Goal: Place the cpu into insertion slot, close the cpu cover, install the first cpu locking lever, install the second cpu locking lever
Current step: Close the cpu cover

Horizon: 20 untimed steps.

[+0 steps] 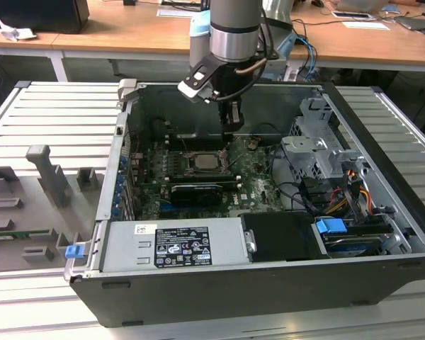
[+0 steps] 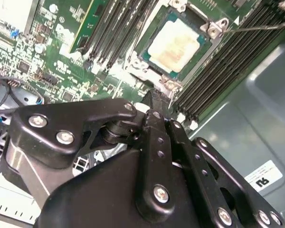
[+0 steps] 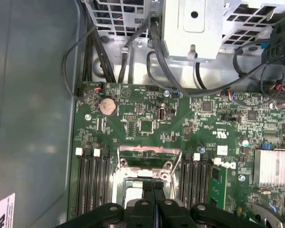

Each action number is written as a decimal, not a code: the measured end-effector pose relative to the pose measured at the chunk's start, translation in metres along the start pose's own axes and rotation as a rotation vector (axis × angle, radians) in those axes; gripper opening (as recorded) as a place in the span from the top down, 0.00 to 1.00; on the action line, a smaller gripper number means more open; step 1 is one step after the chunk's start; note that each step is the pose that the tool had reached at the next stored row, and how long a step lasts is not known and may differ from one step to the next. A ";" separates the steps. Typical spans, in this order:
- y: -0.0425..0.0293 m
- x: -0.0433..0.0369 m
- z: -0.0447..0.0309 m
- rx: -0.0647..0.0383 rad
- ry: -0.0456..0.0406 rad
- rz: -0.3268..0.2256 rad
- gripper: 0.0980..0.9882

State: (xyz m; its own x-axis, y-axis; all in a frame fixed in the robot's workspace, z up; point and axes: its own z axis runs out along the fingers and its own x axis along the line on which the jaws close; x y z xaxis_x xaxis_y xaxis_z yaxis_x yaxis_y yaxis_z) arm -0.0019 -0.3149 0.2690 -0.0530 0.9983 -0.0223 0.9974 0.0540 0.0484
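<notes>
Open computer case [image 1: 219, 304] on slatted table [image 1: 49, 113], exterior view. Holds, at 6 o'clock, grey power supply [image 1: 173, 248]; at 3 o'clock, metal drive cage [image 1: 319, 152]; mid-case, green motherboard [image 1: 262, 188]. Seated there in the insertion slot [image 2: 213, 29], the cpu [image 2: 175, 40], pale face up. Just past the slot, toward 1 o'clock, hangs the gripper [image 1: 227, 142], pointing straight down from upright grey arm [image 1: 234, 28]. Fingers [image 3: 146, 190] pressed together, gripping nothing; contact with the slot's edge unclear.
</notes>
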 end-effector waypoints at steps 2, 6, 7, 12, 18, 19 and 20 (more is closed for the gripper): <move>0.0050 -0.0003 0.0012 0.003 0.0003 0.000 0.99; 0.0146 -0.0007 0.0030 0.004 0.0003 0.000 0.99; 0.0202 -0.0005 0.0036 0.004 0.0004 0.001 0.99; 0.0307 0.0001 0.0045 0.008 -0.0001 0.010 0.99; 0.0423 0.0000 0.0057 0.009 -0.0008 0.029 0.99; 0.0444 0.0000 0.0060 0.009 -0.0008 0.029 0.99; 0.0458 -0.0001 0.0062 0.009 -0.0008 0.029 0.99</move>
State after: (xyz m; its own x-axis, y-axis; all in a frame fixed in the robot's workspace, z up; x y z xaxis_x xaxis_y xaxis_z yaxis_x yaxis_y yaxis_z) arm 0.0440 -0.3126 0.2651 -0.0241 0.9995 -0.0218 0.9989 0.0250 0.0400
